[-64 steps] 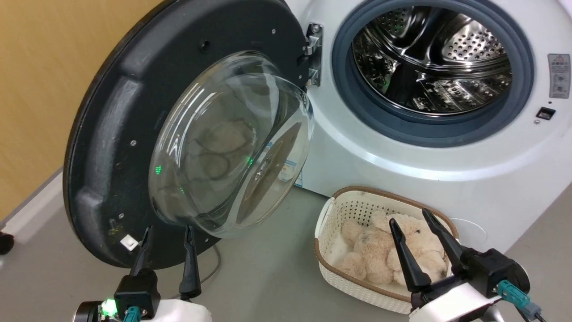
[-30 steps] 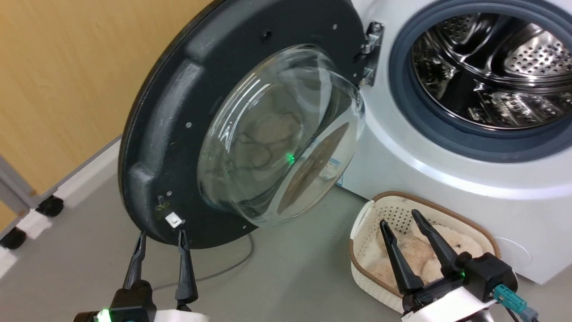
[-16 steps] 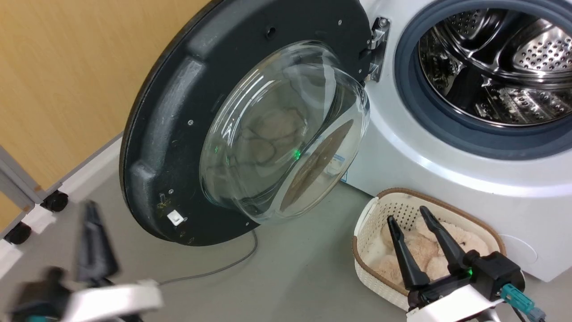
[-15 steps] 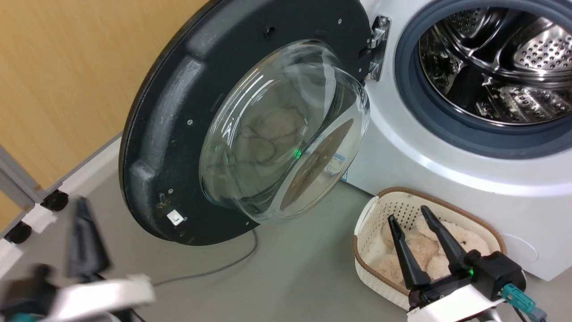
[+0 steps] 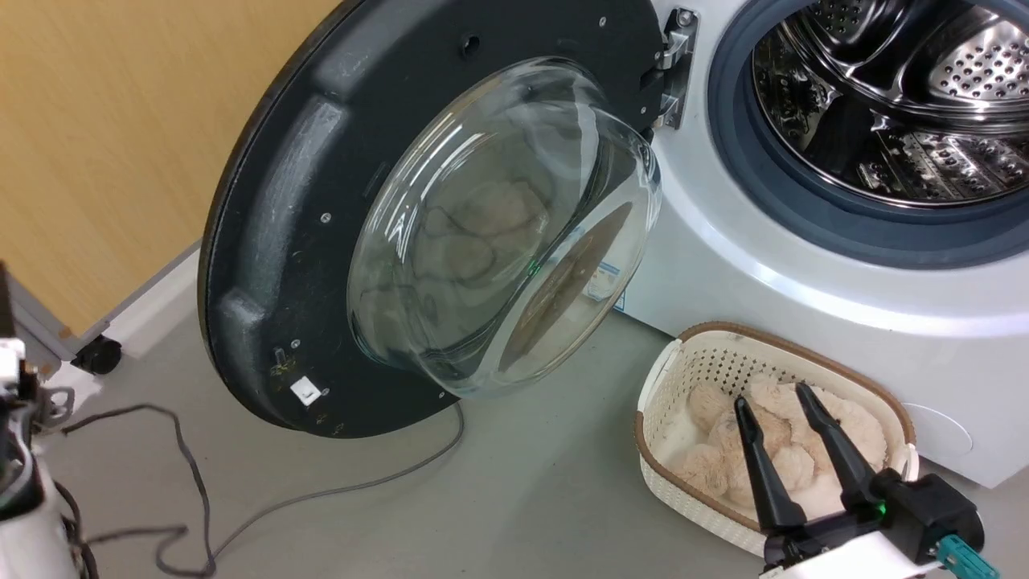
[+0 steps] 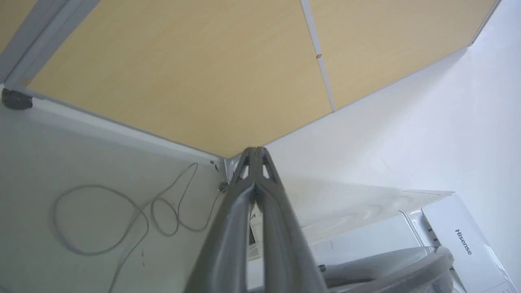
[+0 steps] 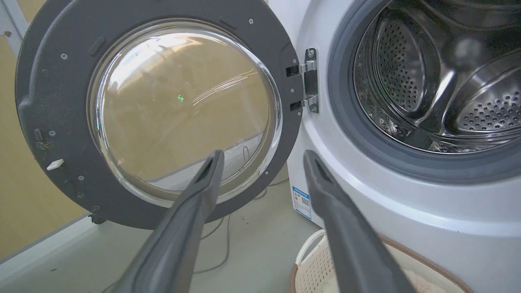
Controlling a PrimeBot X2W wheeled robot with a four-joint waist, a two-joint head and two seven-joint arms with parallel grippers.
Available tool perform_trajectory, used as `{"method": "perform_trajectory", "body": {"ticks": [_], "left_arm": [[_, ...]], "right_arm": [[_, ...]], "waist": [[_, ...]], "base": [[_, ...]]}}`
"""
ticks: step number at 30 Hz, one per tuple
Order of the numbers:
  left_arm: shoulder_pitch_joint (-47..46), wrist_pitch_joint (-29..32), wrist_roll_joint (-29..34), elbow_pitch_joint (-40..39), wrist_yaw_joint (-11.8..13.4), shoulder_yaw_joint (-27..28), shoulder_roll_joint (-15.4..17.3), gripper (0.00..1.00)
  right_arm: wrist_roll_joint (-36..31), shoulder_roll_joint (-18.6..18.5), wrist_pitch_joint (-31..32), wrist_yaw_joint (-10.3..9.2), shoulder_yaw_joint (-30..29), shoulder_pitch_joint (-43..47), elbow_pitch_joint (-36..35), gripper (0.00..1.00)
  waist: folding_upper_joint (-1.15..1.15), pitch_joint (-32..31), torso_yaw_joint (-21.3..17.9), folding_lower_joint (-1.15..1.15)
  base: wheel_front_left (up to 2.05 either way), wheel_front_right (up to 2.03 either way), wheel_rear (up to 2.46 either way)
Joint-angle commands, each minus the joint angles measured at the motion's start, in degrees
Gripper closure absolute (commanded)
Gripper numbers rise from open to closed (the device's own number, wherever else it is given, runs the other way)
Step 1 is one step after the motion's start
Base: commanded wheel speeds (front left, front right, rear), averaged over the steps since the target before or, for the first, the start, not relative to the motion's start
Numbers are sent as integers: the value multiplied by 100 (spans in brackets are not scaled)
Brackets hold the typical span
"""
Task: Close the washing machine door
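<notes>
One left gripper, clenched on nothing. One washing machine door at 10 o'clock, swung wide, its lower edge near one cable; bare floor at 6. One washing machine at 2. One right gripper, released, over one basket at 4.

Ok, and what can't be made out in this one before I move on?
- Outer face of the washing machine door: head and right wrist views show its inner side; any handle is turned away.
- Whether the left gripper touches the door: in the left wrist view it is shut and points at the wooden wall panel.
- Text on the sticker: right wrist view, too small.
- Plush toy in the basket: head view, partly behind the right gripper.
</notes>
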Motion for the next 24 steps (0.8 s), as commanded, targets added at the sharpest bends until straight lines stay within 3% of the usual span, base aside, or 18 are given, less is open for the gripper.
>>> {"method": "perform_trajectory", "body": {"ticks": [1,5,9,24], "left_arm": [[-221,372,-310,269,90,75,78,100],[-472,1317,-1028,783,256,166,156,100],[-561,2141,-1501,1031,260,66,156,100],[44,3953,-1998,720,-199,-674,43,100]], "right_arm": [[-60,35,-25,5,-63,91,-63,0],[-93,51,-1,5,-94,123,-136,0],[-110,42,31,5,-124,121,-195,0],[-132,62,76,5,-139,76,-223,0]], "waist": [[0,6,-6,0],[0,38,-61,0],[0,73,-85,0],[0,46,-248,0]], "base": [[0,0,0],[0,0,0],[0,0,0],[0,0,0]]}}
